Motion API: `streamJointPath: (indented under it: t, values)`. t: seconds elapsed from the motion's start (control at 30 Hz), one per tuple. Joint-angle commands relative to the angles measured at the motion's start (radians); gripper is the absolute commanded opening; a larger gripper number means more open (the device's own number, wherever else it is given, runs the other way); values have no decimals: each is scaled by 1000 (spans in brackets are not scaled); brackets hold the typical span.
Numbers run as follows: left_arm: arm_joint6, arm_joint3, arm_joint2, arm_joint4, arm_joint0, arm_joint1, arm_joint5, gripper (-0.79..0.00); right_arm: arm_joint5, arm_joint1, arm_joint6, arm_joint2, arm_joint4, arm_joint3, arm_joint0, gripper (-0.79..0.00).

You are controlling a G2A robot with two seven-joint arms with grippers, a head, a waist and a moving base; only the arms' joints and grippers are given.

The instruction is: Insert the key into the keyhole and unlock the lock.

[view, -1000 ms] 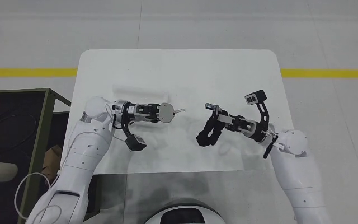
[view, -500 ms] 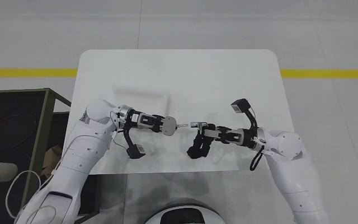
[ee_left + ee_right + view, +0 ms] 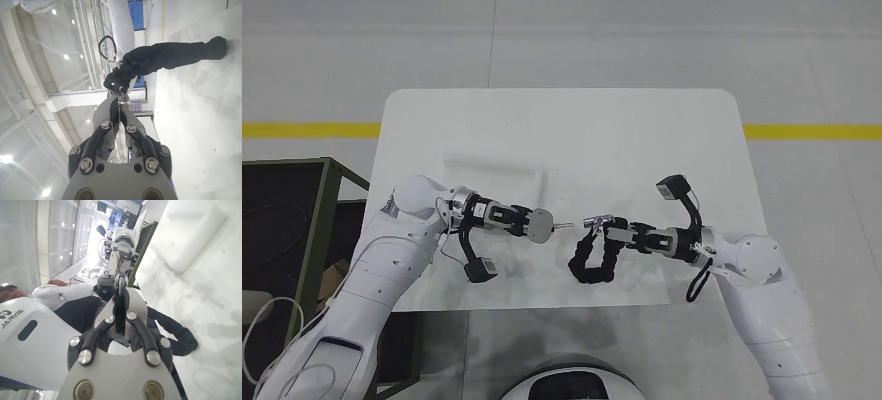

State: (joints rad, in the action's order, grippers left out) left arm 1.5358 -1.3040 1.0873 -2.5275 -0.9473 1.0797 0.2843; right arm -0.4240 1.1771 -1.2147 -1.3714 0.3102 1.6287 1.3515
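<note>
Left gripper [image 3: 118, 103] clamps the key [image 3: 564, 224], likely light, stiff, slippery, best pinched at its wide end. Right gripper [image 3: 119, 297], at its three o'clock, squeezes the floppy lock [image 3: 170, 55] behind the keyhole [image 3: 124, 98].

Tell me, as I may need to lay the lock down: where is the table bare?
Bare: the far right part of the table, between the white foam block and the right edge. Crowded: the middle, where the left gripper with the key meets the right gripper holding the lock.
</note>
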Motion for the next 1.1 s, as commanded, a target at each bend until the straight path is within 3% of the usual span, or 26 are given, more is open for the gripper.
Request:
streamJointPath:
  t: [0.0, 1.07]
  values:
    - [-3, -5, -1, 0, -3, 1, 3, -785, 1, -1, 0, 3, 11, -6, -1, -785]
    - [-44, -56, -9, -60, -10, -1, 44, -785, 32, -9, 1, 41, 88, -27, -6, -785]
